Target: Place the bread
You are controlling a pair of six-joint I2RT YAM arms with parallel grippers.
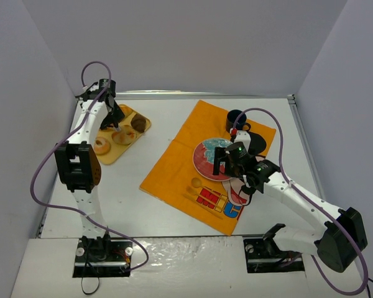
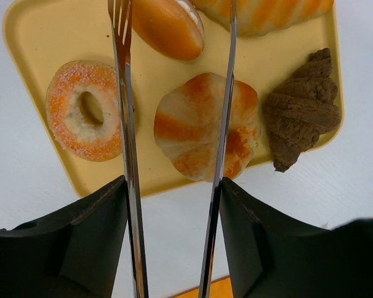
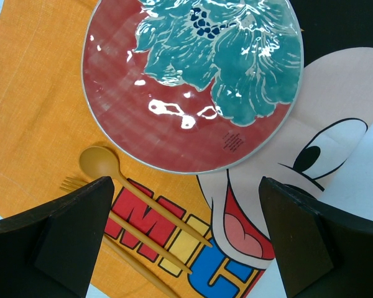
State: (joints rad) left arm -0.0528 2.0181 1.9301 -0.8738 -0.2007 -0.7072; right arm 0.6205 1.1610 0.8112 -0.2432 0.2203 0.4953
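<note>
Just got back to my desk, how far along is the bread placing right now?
Done: nothing yet; the plate is bare. In hand: the left claw grips tongs, whose arms sit open on either side of the striped bun on the yellow tray; the bun is not lifted. The right claw hangs open over the plate. Left: pinch the bun, carry it across, and set it down, probably on that plate.

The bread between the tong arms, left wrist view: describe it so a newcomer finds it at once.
On the yellow tray at the table's far left, it sits between the sugared ring doughnut and the dark brown croissant. It is the round, domed bun swirled orange and white, with no hole.
</note>
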